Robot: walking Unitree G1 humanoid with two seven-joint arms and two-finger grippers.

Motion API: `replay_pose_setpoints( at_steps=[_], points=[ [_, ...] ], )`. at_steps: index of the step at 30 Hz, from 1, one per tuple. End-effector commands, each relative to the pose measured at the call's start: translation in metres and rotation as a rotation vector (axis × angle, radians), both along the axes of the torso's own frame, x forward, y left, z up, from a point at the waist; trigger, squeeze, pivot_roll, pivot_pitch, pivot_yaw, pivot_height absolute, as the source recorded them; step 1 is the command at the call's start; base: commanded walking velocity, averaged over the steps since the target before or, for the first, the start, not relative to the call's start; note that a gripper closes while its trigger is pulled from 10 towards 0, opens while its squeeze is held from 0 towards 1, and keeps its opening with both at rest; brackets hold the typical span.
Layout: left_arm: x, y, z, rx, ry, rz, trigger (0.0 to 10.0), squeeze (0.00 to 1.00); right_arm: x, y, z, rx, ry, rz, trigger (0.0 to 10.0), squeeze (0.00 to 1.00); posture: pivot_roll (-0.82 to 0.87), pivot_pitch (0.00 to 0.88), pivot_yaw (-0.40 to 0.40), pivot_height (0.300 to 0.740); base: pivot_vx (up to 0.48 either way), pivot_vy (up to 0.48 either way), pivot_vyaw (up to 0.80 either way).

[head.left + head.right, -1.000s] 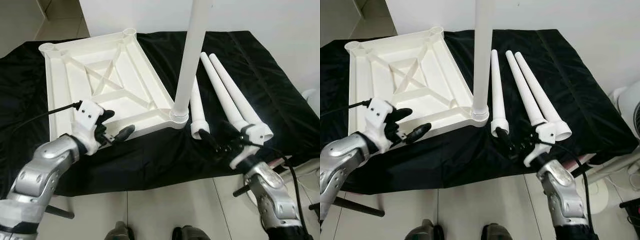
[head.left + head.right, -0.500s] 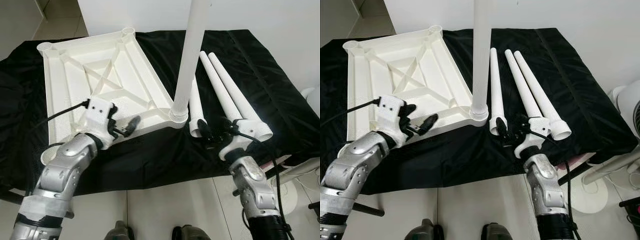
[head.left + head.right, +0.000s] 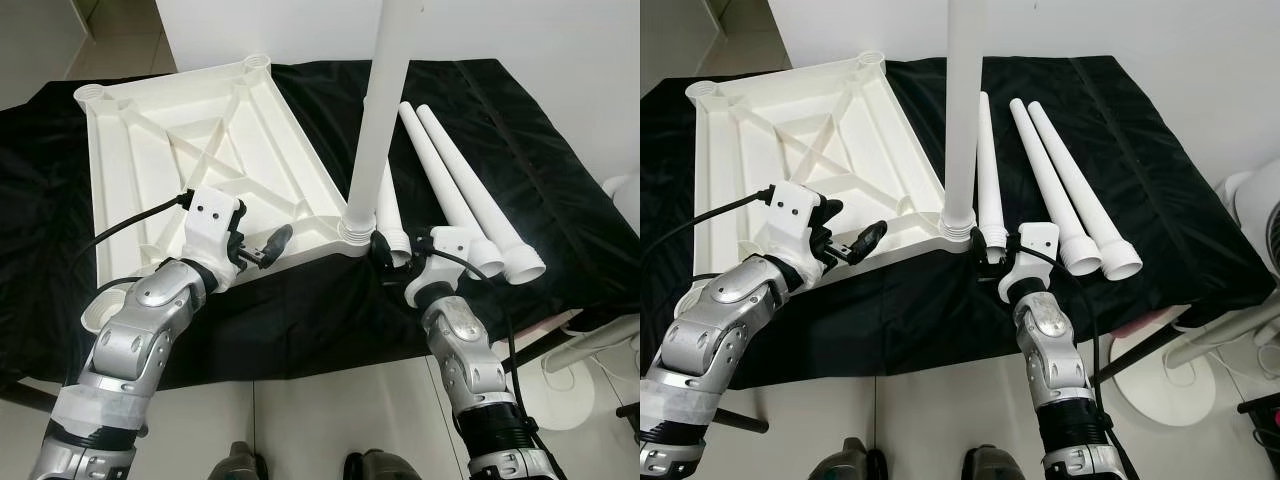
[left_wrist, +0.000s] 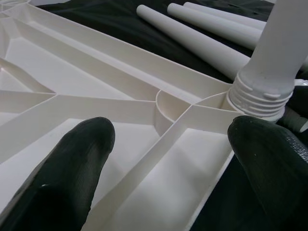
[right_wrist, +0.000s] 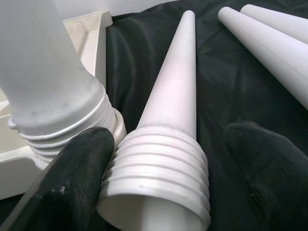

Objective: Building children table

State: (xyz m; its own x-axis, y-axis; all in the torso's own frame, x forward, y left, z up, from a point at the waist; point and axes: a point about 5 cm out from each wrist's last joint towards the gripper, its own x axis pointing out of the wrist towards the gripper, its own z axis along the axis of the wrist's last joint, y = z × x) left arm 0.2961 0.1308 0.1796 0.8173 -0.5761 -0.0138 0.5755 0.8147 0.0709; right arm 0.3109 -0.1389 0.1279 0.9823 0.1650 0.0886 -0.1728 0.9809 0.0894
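The white table top (image 3: 200,160) lies upside down on the black cloth (image 3: 560,160), with one leg (image 3: 385,110) standing up in its near corner. The right gripper (image 5: 159,178) is spread wide around the ridged end of a loose leg (image 5: 168,125) lying just beside that corner, one finger (image 5: 72,178) seemingly touching it. The left gripper (image 3: 262,247) hangs spread over the top's near edge, holding nothing.

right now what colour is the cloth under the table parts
Black cloth, seen best in the right eye view.
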Motion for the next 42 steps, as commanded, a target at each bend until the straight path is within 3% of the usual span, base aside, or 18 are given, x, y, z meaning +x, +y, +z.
replay_pose_setpoints(
  at_steps=[1, 14, 24, 31, 32, 33, 34, 35, 42],
  points=[
    [-0.002, 0.000, 0.002, -0.001, -0.019, 0.046, 10.0, 0.00, 0.004, 0.004, -0.007, -0.019, 0.036, -0.024, 10.0, 0.00, -0.06, 0.105, 0.034, 0.740, 0.000, 0.000, 0.00],
    [-0.004, -0.013, 0.003, -0.023, -0.044, -0.014, 10.0, 0.00, 0.025, 0.001, -0.007, -0.082, 0.096, -0.104, 10.0, 0.00, -0.06, 0.091, -0.005, 0.740, 0.000, 0.000, 0.00],
    [-0.014, -0.026, 0.012, -0.055, -0.067, -0.181, 10.0, 0.00, 0.023, -0.008, -0.027, -0.119, 0.200, -0.113, 10.0, 0.00, -0.08, 0.075, -0.013, 0.740, 0.000, 0.000, 0.00],
    [-0.015, -0.028, 0.017, -0.055, -0.080, -0.220, 10.0, 0.00, 0.022, -0.005, -0.033, -0.138, 0.219, -0.104, 10.0, 0.00, -0.08, 0.070, -0.005, 0.740, 0.000, 0.000, 0.00],
    [-0.015, -0.028, 0.016, -0.050, -0.079, -0.223, 10.0, 0.00, 0.022, -0.005, -0.033, -0.144, 0.214, -0.100, 4.8, 0.00, -0.08, 0.067, 0.000, 0.740, 0.000, 0.000, 0.00],
    [-0.015, -0.028, 0.016, -0.049, -0.073, -0.230, 10.0, 0.00, 0.021, -0.004, -0.033, -0.142, 0.206, -0.099, 2.2, 0.00, -0.07, 0.066, 0.004, 0.740, 0.000, 0.000, 0.00],
    [-0.015, -0.028, 0.016, -0.049, -0.073, -0.230, 10.0, 0.00, 0.021, -0.004, -0.033, -0.142, 0.206, -0.099, 2.2, 0.00, -0.07, 0.066, 0.004, 0.740, 0.000, 0.000, 0.00],
    [-0.016, -0.029, 0.014, -0.044, -0.069, -0.235, 10.0, 0.00, 0.021, -0.004, -0.033, -0.141, 0.200, -0.098, 0.0, 0.00, -0.07, 0.065, 0.007, 0.740, 0.000, 0.000, 0.00],
    [-0.023, -0.033, 0.007, -0.036, -0.029, -0.252, 10.0, 0.00, 0.019, -0.004, -0.033, -0.129, 0.179, -0.085, 0.0, 0.00, -0.07, 0.060, 0.023, 0.740, 0.000, 0.000, 0.00]
  ],
)
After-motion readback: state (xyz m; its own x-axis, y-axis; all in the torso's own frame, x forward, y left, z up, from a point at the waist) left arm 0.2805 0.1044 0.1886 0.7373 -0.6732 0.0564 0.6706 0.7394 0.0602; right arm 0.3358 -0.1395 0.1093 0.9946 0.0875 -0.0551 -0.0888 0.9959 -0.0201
